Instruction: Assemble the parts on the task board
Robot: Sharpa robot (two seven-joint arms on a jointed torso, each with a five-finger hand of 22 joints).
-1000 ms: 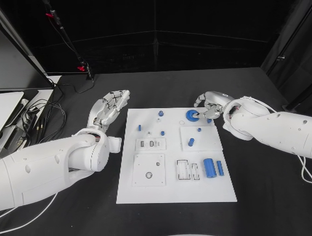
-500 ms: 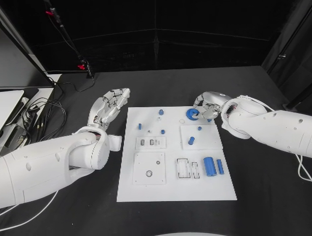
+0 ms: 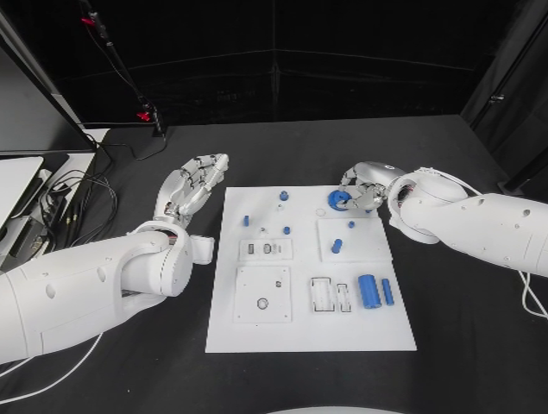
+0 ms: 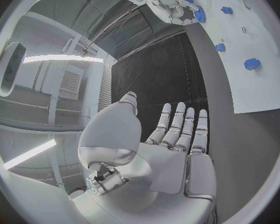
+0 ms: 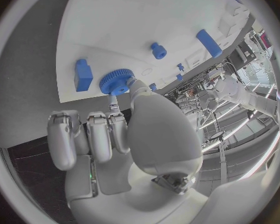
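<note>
The white task board (image 3: pixel 301 332) lies in the middle of the black table. My right hand (image 3: pixel 369 191) is at the board's far right corner and pinches a blue gear (image 3: pixel 337 201) between thumb and fingers, low over the board. The right wrist view shows the gear (image 5: pixel 115 82) at the fingertips, beside a small blue block (image 5: pixel 84 74). A blue cylinder (image 3: pixel 368 293) and a blue bar (image 3: pixel 386 294) lie near the board's right edge. Small blue pegs (image 3: pixel 282 198) stand at the far side. My left hand (image 3: pixel 193 185) is off the board's far left corner, fingers straight and apart, holding nothing.
Cables (image 3: pixel 68 203) and a white device (image 3: pixel 0 203) lie at the table's left edge. A thin black stand with red clamps (image 3: pixel 143 118) rises behind my left hand. Bare black table surrounds the board on the near and right sides.
My right hand has stayed in nearly the same place with the gear still pinched. The left hand has stayed where it was.
</note>
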